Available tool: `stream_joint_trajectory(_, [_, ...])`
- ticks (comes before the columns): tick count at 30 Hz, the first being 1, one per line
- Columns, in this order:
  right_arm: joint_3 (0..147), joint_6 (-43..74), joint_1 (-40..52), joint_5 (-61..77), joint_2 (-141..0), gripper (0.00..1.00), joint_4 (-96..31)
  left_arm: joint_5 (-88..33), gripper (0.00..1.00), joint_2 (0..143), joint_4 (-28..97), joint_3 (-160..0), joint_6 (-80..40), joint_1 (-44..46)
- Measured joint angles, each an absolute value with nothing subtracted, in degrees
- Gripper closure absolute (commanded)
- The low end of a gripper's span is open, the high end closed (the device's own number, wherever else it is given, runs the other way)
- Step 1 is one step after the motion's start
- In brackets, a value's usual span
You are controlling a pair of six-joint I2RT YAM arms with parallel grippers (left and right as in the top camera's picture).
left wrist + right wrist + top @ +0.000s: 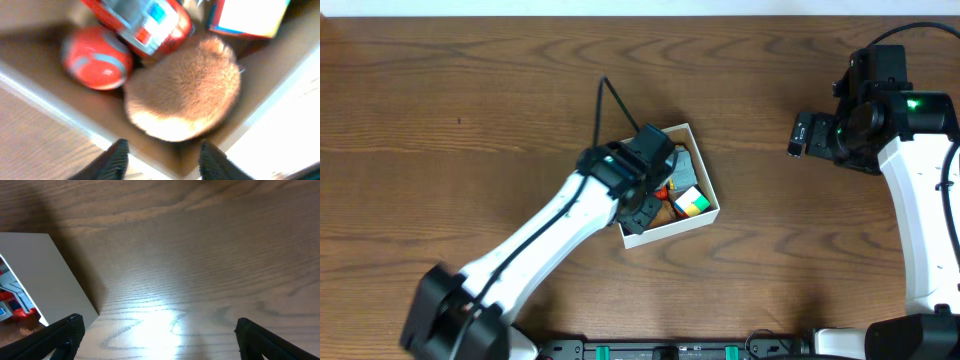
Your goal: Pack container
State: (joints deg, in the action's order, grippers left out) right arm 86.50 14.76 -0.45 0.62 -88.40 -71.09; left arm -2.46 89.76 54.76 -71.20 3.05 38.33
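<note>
Wooden table [470, 100] bears the container [670, 230], directly beneath the left gripper [165, 159], fingers spread.

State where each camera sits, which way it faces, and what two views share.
Overhead: above the table, facing straight down; both arms, left hand over the container, right hand aside.
Left wrist: on that hand, looking into the container at a furry toy; its fingertips show.
Right wrist: on that hand, facing the table; fingertips show.
All three show the container.

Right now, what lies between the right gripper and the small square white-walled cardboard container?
Nothing but bare brown wooden table. The overhead view shows it between the right gripper and the white-walled square container.
</note>
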Motion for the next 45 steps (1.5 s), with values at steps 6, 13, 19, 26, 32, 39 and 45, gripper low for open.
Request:
stream_joint_trajectory(6, [86.50,11.00,0.01,0.93,-88.40,0.04,-70.57,1.32,0.15,79.90,55.11,-71.92,0.14,35.75])
stream_joint_trajectory(13, [86.50,6.81,2.61,2.17,-88.40,0.76,-69.82,3.55,0.79,76.79,54.89,-72.03,-7.03,24.05])
stream_joint_trajectory(19, [85.36,7.14,2.94,2.63,-88.40,0.99,-66.94,4.27,0.94,82.94,51.46,-72.03,-9.08,16.75])
stream_joint_trajectory(26, [77.30,7.14,4.43,3.05,-88.40,0.99,-61.04,2.76,0.94,94.59,45.01,-71.94,-9.26,12.78])
stream_joint_trajectory(32, [70.72,6.68,8.45,6.90,-88.44,0.99,-54.19,-3.29,0.94,101.16,40.40,-71.88,-9.26,12.71])
stream_joint_trajectory(39, [65.73,6.39,14.90,9.43,-88.44,0.98,-49.52,-8.91,0.94,101.78,39.81,-71.81,-9.26,13.02])
stream_joint_trajectory(45, [61.06,6.39,18.98,11.03,-88.44,0.98,-47.03,-10.35,0.94,101.78,38.39,-71.81,-9.26,14.68])
